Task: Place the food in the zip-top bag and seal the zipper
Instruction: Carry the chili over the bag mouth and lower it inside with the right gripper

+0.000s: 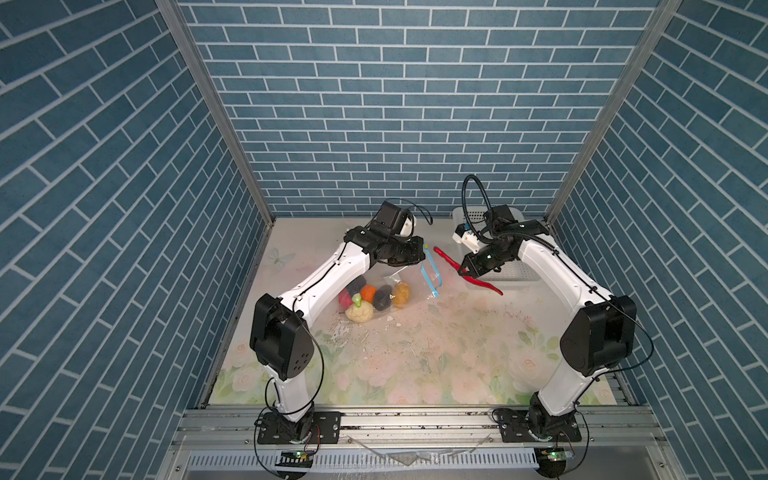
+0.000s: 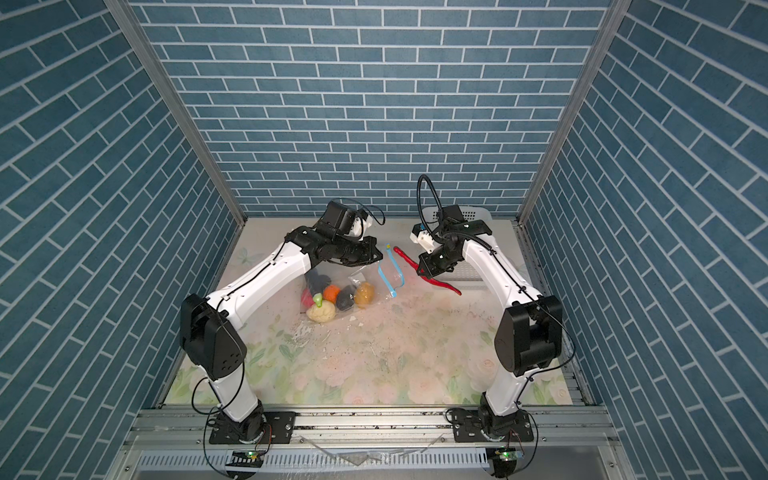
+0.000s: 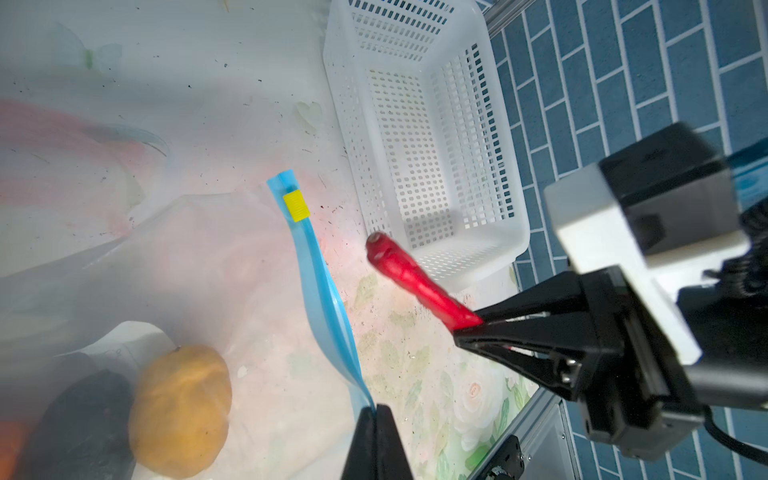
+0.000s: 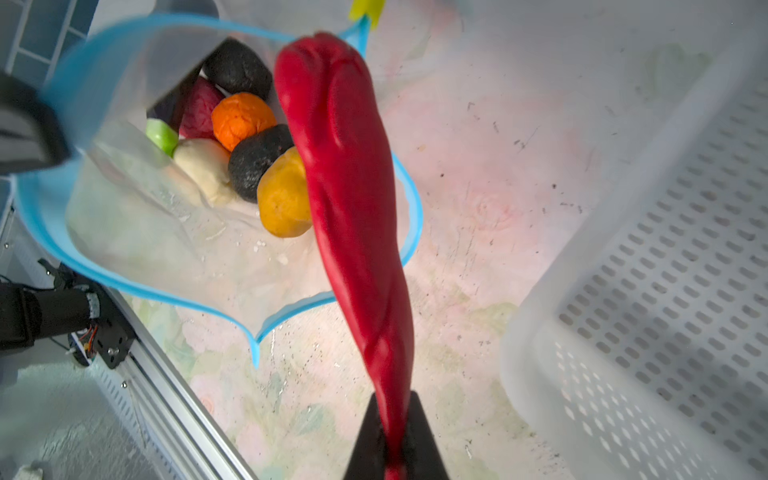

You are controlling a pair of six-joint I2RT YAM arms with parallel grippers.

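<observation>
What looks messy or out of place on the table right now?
Dark specks and white flakes lie scattered over the mat near the bag, perhaps bits shed from the toy food. Nothing else stands out.

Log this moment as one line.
left tool shut on zipper, mouth held open | right tool shut on chili | chili outside bag | other foods in bag | zipper unsealed

No legible text, no labels, brands, numbers or signs, in any view
</observation>
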